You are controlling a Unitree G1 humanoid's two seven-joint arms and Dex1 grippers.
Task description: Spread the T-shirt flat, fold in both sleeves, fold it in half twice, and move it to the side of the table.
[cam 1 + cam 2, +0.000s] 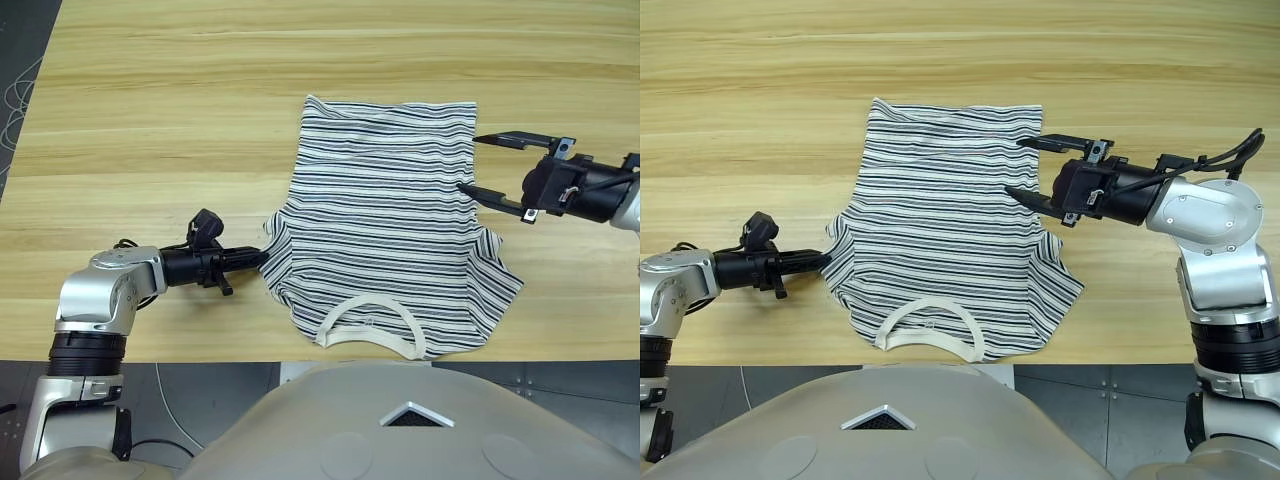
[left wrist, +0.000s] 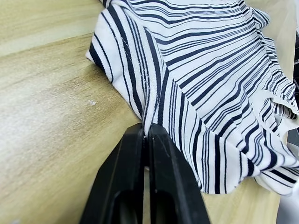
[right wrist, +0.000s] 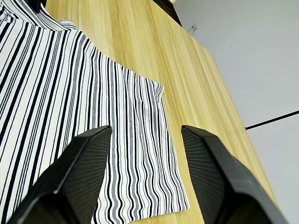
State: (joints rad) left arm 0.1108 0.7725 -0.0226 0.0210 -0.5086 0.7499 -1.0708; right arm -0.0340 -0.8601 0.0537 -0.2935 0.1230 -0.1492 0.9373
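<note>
Light wood tabletop (image 1: 150, 120). left gripper (image 1: 262, 257) low on the left side, fingers pressed together, pinching the T-shirt (image 1: 385, 200) at the left sleeve (image 1: 277, 240) edge. Shirt lies mid-tabletop, collar (image 1: 370, 325) toward the robot, sleeves rumpled, not folded in. right gripper (image 1: 469, 162) spread wide at the shirt's right side edge, holding nothing

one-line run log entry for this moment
T-shirt spread on table, collar toward robot, sleeves not folded | left gripper shut on left sleeve edge | right gripper open over shirt's right side
</note>
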